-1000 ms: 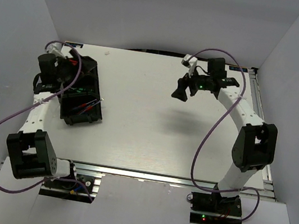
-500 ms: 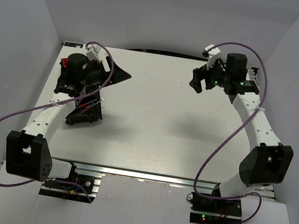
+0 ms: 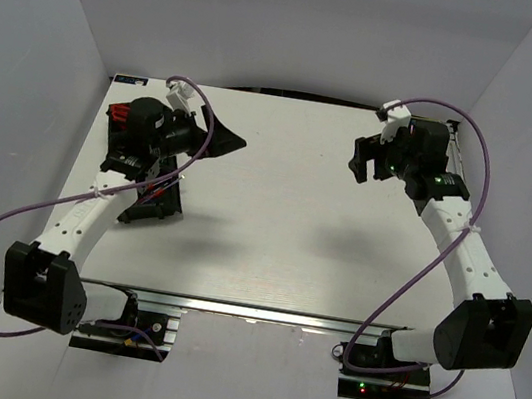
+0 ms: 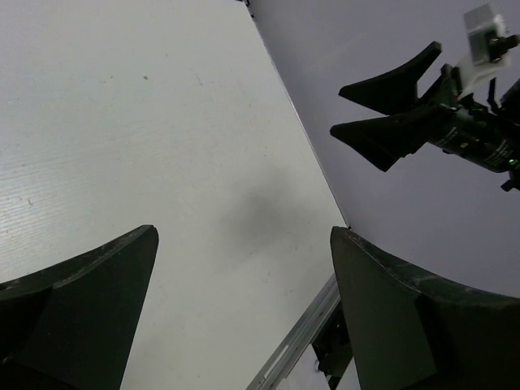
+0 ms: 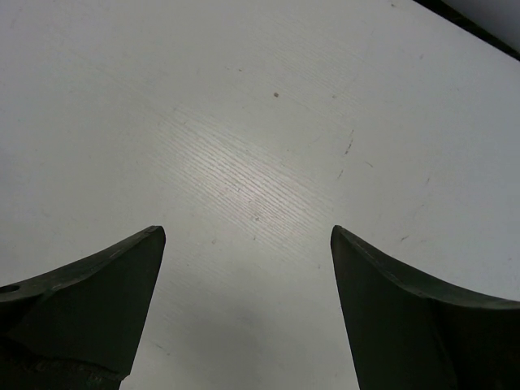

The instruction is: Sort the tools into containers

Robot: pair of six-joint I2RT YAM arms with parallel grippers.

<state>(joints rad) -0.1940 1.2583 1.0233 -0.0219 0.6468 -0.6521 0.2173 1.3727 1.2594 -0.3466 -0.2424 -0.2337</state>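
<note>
The left gripper (image 3: pixel 230 141) is wide open and holds nothing. It hangs in the air just behind the near bin (image 3: pixel 159 205) and a bit to its right, and it points to the right, across the worktop (image 3: pixel 283 222). The near bin is black and sits on the worktop, partly under the left arm. Some thin tools (image 3: pixel 153 185) with red on them lie inside it. Behind the near bin and a little to its left, red tool handles (image 3: pixel 115 115) peek out beside the left arm. The arm hides most of what they sit in, so I cannot tell much about it.

The right gripper (image 3: pixel 358 161) is far to the right of the near bin, up in the air. It is wide open too, with nothing between its fingers (image 5: pixel 89 301). Under them there is only bare white worktop.
</note>
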